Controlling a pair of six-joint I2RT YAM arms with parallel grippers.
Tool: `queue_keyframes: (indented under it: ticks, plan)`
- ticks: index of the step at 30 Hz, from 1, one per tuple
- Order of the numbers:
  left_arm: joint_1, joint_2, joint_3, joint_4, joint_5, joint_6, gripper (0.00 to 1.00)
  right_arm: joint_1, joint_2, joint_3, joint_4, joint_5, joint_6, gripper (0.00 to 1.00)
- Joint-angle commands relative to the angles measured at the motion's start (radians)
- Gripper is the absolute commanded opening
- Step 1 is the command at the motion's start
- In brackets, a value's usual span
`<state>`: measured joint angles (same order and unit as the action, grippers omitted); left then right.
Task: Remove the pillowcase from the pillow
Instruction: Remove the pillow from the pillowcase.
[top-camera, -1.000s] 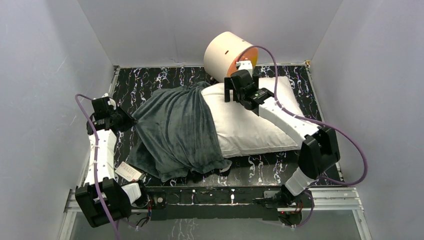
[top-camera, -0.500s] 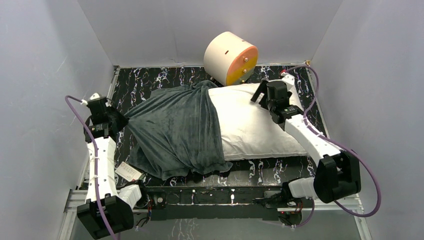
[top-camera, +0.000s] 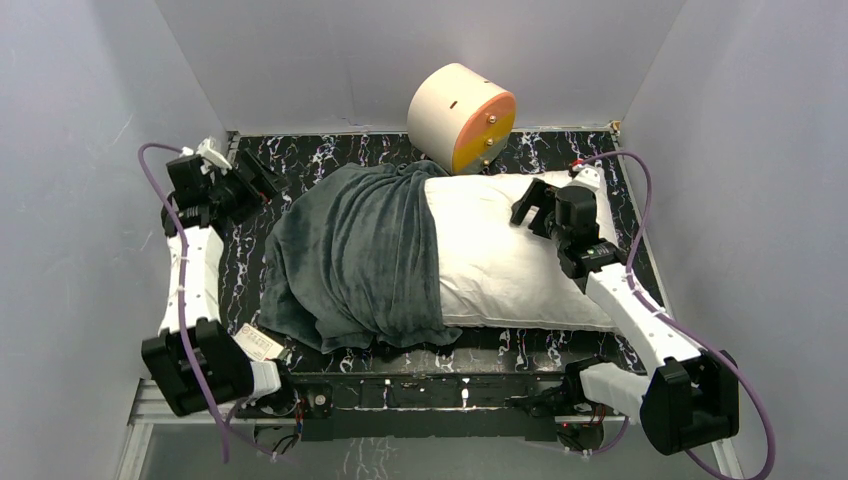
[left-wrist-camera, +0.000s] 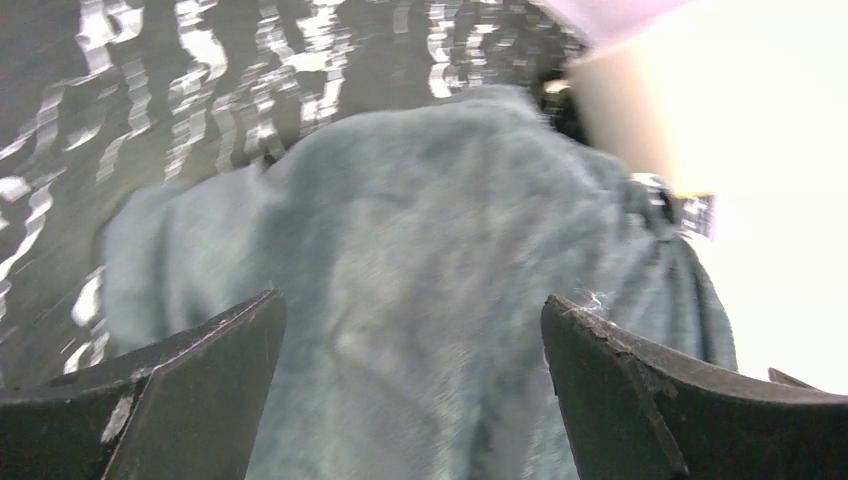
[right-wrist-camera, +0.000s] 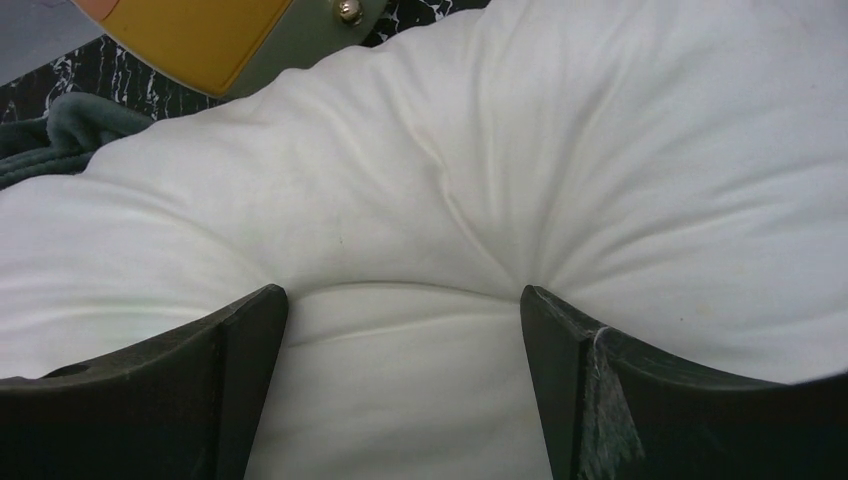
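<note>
The dark grey pillowcase (top-camera: 350, 255) lies bunched over the left half of the white pillow (top-camera: 510, 265), whose right half is bare. My left gripper (top-camera: 265, 175) hovers open over the table's far left, just off the pillowcase's far-left edge. In the left wrist view it (left-wrist-camera: 412, 320) has blurred grey pillowcase (left-wrist-camera: 430, 260) and marbled table beyond its spread fingers. My right gripper (top-camera: 530, 207) stands open on the pillow's far right part. In the right wrist view its (right-wrist-camera: 403, 300) two tips dent the pillow (right-wrist-camera: 450, 180), with creases fanning out from them.
A cream-and-orange cylinder (top-camera: 460, 117) lies against the back wall, touching the pillow's far edge; its orange face (right-wrist-camera: 200, 30) shows in the right wrist view. A white tag (top-camera: 258, 346) lies at the near left. Grey walls close in the black marbled table (top-camera: 330, 155).
My left gripper has opened, let go of the pillowcase and swung to the far left. My right gripper has moved from the pillow's far edge to its right end and presses down.
</note>
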<state>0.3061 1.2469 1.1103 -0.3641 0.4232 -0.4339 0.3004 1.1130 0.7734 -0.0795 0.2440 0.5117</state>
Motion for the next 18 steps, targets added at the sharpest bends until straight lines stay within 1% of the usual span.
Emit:
queue_keyframes:
  ticks: [1,7,9,10,12,14,15,16,17,18]
  plan:
    - [-0.004,0.177,0.073,0.22,0.362,-0.075,0.98,-0.004,0.004,-0.079,-0.217,-0.123,-0.055,0.94]
    - [-0.063,0.458,0.121,0.42,0.505,-0.184,0.98,-0.004,0.004,-0.059,-0.238,-0.128,-0.082,0.95]
    - [-0.093,0.511,0.088,0.549,0.537,-0.261,0.98,-0.004,0.007,-0.058,-0.238,-0.136,-0.084,0.95]
    - [-0.109,0.526,0.057,0.642,0.542,-0.307,0.98,-0.004,0.011,-0.059,-0.236,-0.142,-0.085,0.95]
    - [-0.134,0.561,0.004,0.819,0.579,-0.436,0.98,-0.004,0.018,-0.056,-0.237,-0.163,-0.089,0.95]
    - [-0.151,0.591,-0.035,0.957,0.608,-0.526,0.96,-0.005,0.029,-0.044,-0.246,-0.189,-0.097,0.95]
    - [-0.156,0.601,-0.045,0.997,0.612,-0.548,0.9,-0.004,0.034,-0.034,-0.254,-0.196,-0.102,0.95]
    - [-0.157,0.605,-0.053,1.01,0.611,-0.556,0.78,-0.004,0.035,-0.02,-0.265,-0.202,-0.107,0.95]
    - [-0.158,0.604,-0.063,1.015,0.606,-0.556,0.64,-0.004,0.034,-0.003,-0.275,-0.213,-0.113,0.95]
    - [-0.158,0.597,-0.076,1.013,0.6,-0.551,0.52,-0.004,0.029,0.019,-0.284,-0.225,-0.125,0.95]
